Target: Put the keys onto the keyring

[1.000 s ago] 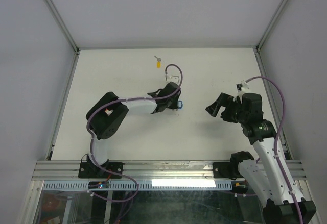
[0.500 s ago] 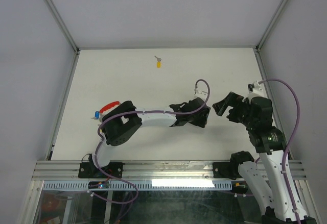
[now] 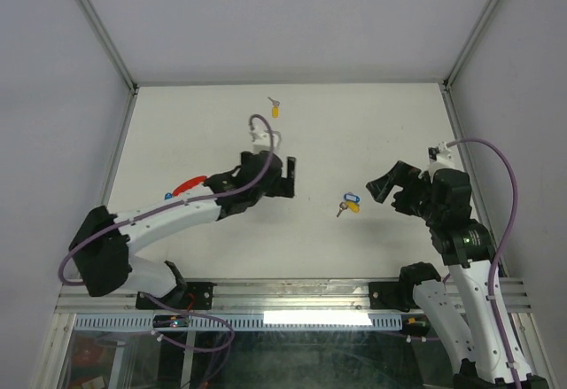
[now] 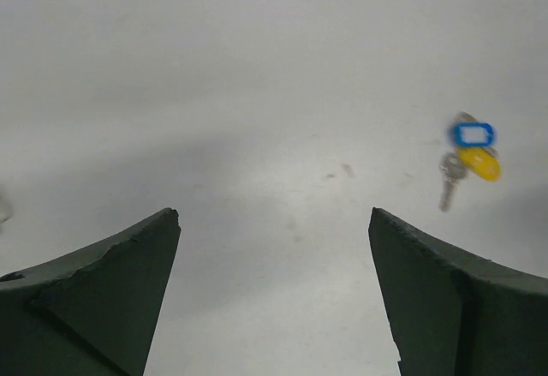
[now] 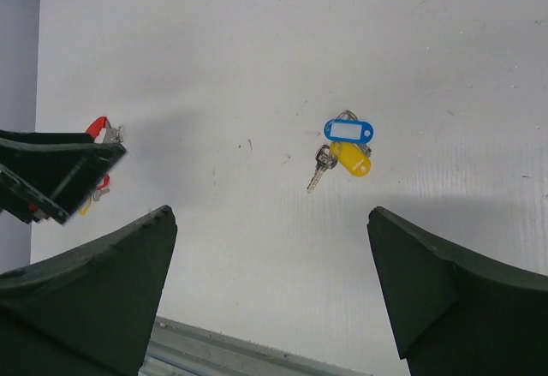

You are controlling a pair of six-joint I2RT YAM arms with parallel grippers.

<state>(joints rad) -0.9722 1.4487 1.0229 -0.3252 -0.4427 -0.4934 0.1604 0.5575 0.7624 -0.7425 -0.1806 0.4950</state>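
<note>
The tagged keys lie flat: light, slippery, probably best pinched by the plastic tags. Just right of them the right gripper gapes empty; to their left, the left gripper likewise. Farther left lies the keyring; far beyond, a yellow key.

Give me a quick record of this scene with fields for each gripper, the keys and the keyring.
left gripper: open, empty, above the table
right gripper: open, empty, near the tagged keys
tagged keys: blue and yellow tags bunched, lying between the grippers
lone key: yellow head, near the far edge
keyring: red strip beside the left arm
</note>
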